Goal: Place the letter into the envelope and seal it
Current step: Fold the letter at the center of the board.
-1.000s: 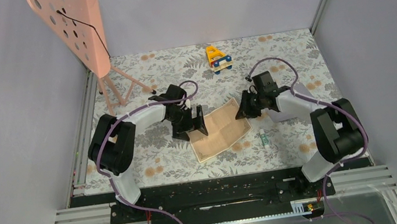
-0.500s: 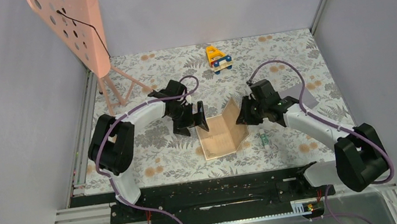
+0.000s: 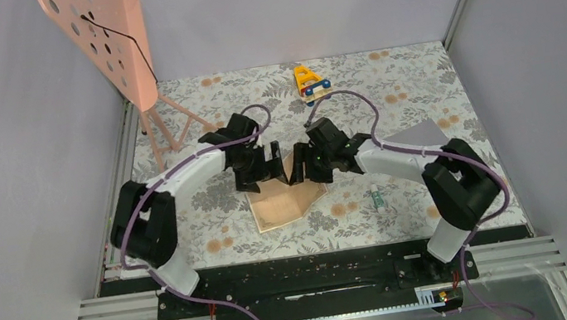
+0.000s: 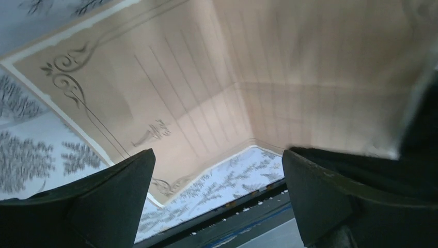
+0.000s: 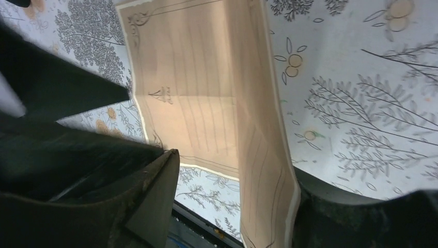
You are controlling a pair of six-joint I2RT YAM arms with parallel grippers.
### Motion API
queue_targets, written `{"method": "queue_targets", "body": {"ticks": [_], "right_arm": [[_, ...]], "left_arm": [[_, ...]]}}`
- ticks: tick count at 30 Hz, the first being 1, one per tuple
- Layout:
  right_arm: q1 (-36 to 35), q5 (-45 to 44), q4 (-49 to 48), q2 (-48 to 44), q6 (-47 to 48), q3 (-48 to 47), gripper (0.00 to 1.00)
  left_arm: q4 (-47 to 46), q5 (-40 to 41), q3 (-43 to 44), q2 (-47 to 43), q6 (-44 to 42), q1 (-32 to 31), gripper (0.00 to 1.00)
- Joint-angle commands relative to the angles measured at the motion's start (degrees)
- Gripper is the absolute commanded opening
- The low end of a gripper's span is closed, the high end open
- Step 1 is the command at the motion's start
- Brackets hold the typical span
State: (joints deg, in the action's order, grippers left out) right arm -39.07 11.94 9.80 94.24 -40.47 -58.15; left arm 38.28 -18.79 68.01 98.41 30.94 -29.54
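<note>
the left gripper (image 4: 218, 155) is spread wide over the tan sheet (image 3: 282, 206), with nothing held. the right gripper (image 5: 235, 170) is parted around the sheet's raised fold, unclamped.

Creased tan lined sheet (image 4: 248, 67), floral cloth (image 4: 31, 155) beneath, fingers (image 4: 113, 201) spread wide

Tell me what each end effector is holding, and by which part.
Nothing is gripped. The left end effector hangs open over the letter. The right end effector is open too; the letter's raised edge stands between its fingers, unpinched.
</note>
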Motion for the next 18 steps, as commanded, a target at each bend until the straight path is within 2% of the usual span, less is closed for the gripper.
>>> {"method": "queue_targets", "body": {"ticks": [1, 2, 4, 7, 10, 11, 14, 18], "right_arm": [[-1.3, 1.3, -0.8, 3.1, -2.4, -3.1, 0.67], [-1.3, 0.5, -1.1, 2.5, -2.6, -2.5, 0.66], [-1.3, -2.4, -1.8, 0.6, -3.2, -0.8, 0.56], [-1.1, -7.2, -0.7, -2.4, -3.5, 0.9, 0.25], [-0.9, -10.5, 2.0, -4.6, -2.2, 2.0, 0.03], [-0.7, -11.4, 3.1, -5.3, -1.5, 2.3, 0.00], [-0.7, -16.1, 6.2, -9.2, 0.7, 4.6, 0.00], [-0.7, -23.5, 12.7, -15.6, 4.0, 7.3, 0.00]], "left_arm": [[1.6, 6.4, -2.8, -9.1, 4.3, 0.4, 0.97], [1.5, 6.6, -3.5, -10.6, 4.8, 0.4, 0.97], [1.5, 6.7, -4.6, -11.8, 4.9, 0.4, 0.97], [1.7, 6.7, -5.4, -11.8, 3.7, 0.4, 0.97], [2.5, 6.5, -5.4, -10.8, 2.4, 0.4, 0.97], [2.6, 6.5, -5.5, -10.8, 2.2, 0.4, 0.97], [2.3, 7.0, -6.3, -10.5, 3.1, 0.4, 0.98], [-0.7, 2.8, -7.6, -9.9, 4.5, 0.4, 0.98]]}}
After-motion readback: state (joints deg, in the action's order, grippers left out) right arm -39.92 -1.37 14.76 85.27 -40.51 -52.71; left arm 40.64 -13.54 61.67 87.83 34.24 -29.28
